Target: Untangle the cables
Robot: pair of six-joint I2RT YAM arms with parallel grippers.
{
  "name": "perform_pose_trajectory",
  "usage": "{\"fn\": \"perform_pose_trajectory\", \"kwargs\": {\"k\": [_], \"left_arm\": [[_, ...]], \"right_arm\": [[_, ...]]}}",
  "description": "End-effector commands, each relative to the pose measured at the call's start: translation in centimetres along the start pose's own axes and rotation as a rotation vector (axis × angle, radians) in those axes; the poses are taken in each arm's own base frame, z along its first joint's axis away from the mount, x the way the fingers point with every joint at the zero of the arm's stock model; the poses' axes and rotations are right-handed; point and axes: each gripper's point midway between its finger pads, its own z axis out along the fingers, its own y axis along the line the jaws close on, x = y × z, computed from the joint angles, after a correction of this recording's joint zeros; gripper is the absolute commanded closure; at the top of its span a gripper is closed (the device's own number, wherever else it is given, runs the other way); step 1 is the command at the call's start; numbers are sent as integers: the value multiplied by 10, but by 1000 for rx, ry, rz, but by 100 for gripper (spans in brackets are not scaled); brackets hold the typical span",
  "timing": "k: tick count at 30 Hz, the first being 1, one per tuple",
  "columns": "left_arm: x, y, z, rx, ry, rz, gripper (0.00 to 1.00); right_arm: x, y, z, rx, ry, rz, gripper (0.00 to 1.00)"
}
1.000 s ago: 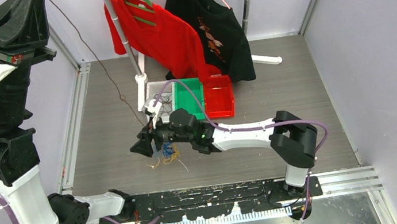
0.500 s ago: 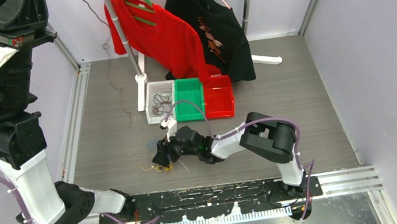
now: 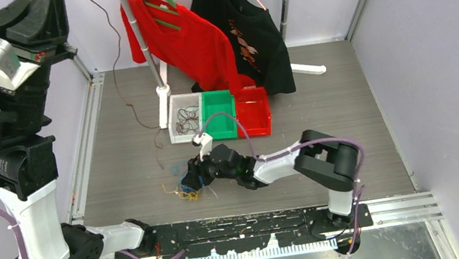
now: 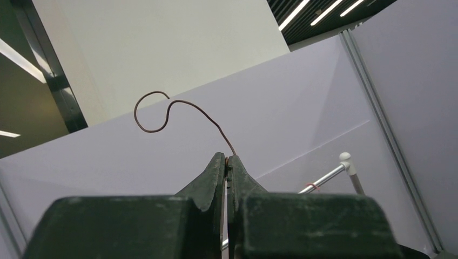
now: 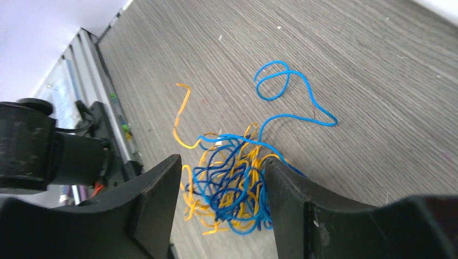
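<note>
Judging by what lies on the bench, how far along is the untangling? (Ana)

Partway at best, I'd say. The white bin already holds a few dark strands. The left tool, raised high, is pinched tight on one thin brown strand. Its free end curls above the fingertips, and the rest hangs down towards the bench near that bin. (Ben)

And the rest of the cables? (Ana)

They sit as a clump of blue and yellow strands on the bench, directly under the right tool. One blue loop and one yellow end trail out loose, but the middle is a dense snarl. Most of the work looks left to do. (Ben)

Is the right tool holding any of it? (Ana)

No. It is low over the clump with its jaws apart, one on either side, gripping nothing that I can see. (Ben)

Anything in the way? (Ana)

The green bin and red bin stand in a row beside the white one. Behind them a red shirt and a black shirt hang by a rack pole, well apart from the clump. My worry is the hanging brown strand. It drops close by the pole and the bins, and I cannot tell whether its lower end is free of the snarl. (Ben)
</note>
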Motion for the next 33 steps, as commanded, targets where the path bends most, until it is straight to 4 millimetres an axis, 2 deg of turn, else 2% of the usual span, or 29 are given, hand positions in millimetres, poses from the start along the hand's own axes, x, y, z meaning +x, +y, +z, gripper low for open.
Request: {"fn": "perform_pose_trajectory", "kwargs": {"k": [1, 6, 10, 14, 19, 20, 22, 24, 33], "left_arm": [[7, 0, -9, -19, 19, 7, 100], [49, -18, -12, 12, 112, -31, 100], [89, -36, -17, 44, 199, -42, 100], [124, -49, -18, 62, 262, -42, 100], [162, -57, -13, 60, 317, -1, 100], [166, -55, -12, 49, 322, 14, 100], [191, -60, -7, 50, 362, 42, 100], [203, -65, -7, 76, 373, 77, 100], [268, -91, -17, 153, 465, 178, 100]], "right_arm": [[-38, 22, -31, -25, -48, 17, 38], [-39, 18, -73, 5, 17, 11, 37], [-63, 4, -102, 70, -33, 39, 36], [-95, -14, -121, 152, -131, 74, 36], [-112, -34, -130, 238, -174, 93, 37], [-112, -38, -131, 251, -175, 98, 37], [-112, -46, -134, 279, -177, 111, 38], [-110, -54, -136, 308, -176, 123, 38], [-110, -65, -153, 350, -209, 141, 40]]}}
